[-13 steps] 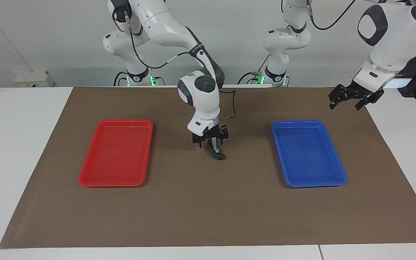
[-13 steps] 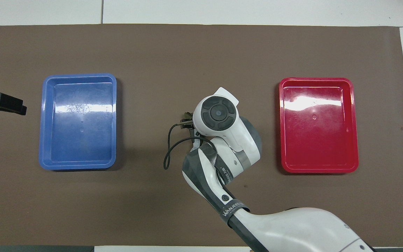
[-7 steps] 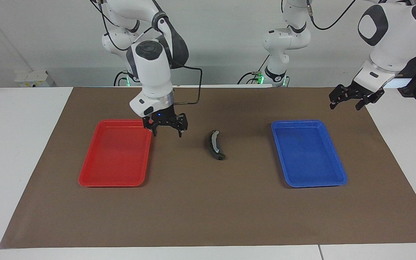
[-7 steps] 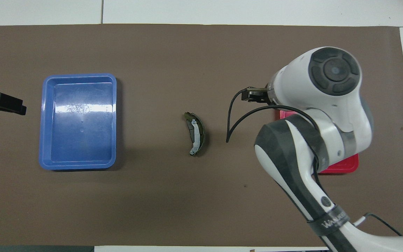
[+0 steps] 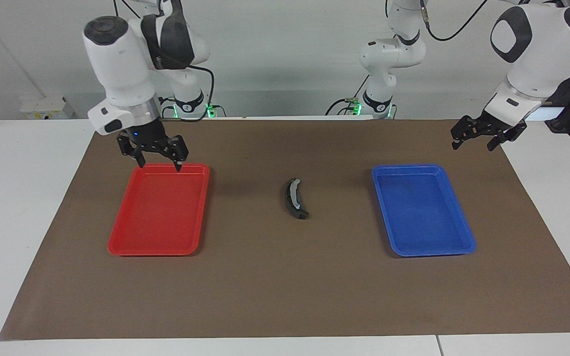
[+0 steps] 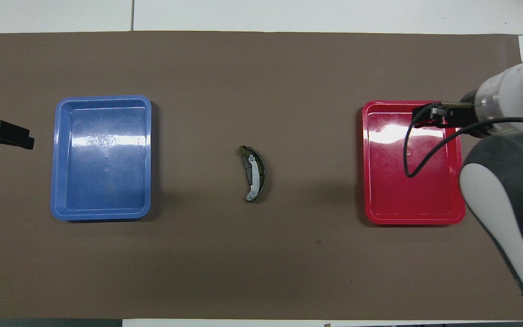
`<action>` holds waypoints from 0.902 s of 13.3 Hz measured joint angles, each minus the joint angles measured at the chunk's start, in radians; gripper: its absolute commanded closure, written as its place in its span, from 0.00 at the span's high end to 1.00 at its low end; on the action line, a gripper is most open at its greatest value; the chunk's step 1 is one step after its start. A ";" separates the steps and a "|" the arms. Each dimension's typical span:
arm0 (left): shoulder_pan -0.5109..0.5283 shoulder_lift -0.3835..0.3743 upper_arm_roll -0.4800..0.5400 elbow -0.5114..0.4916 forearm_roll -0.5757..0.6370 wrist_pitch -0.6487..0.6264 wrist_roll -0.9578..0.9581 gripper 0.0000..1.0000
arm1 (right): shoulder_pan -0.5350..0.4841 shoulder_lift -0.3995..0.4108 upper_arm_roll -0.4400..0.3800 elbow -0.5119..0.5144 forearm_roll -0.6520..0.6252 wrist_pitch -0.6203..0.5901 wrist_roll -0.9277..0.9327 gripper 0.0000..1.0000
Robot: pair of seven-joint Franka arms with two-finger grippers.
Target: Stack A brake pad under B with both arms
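The brake shoe B [image 5: 295,199], dark and banana-shaped with a silver strip, lies on the brown mat between the two trays; it also shows in the overhead view [image 6: 254,173]. The small all-dark pad A does not show apart from it; only a dark edge sticks out under B. My right gripper [image 5: 160,165] is open and empty, raised over the end of the red tray [image 5: 158,249] away from the robots. My left gripper [image 5: 474,145] is open and empty and waits above the mat's edge at the left arm's end; its tip shows in the overhead view [image 6: 16,136].
The blue tray [image 5: 426,249] stands toward the left arm's end, the red tray [image 6: 413,219] toward the right arm's end. Both trays hold nothing. The right arm's wrist and cable hang over the red tray in the overhead view.
My right gripper was down at B in the middle of the mat. It rose and swung away to over the red tray. B stays where it was. The left arm has not moved.
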 measured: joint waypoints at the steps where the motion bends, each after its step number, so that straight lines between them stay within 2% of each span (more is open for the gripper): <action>1: 0.000 0.000 0.000 0.000 0.000 0.000 0.000 1.00 | -0.029 -0.029 0.000 0.003 0.000 -0.038 -0.027 1.00; 4: 0.000 0.000 0.000 0.000 0.000 0.000 0.000 1.00 | -0.075 -0.076 0.000 0.041 0.000 -0.180 -0.044 1.00; 7: 0.000 0.000 -0.001 0.000 0.000 0.001 0.000 1.00 | -0.096 -0.064 0.001 0.113 0.010 -0.312 -0.046 1.00; 12: -0.001 0.000 -0.002 0.000 0.000 0.001 0.000 1.00 | -0.097 -0.041 0.002 0.130 0.023 -0.341 -0.053 1.00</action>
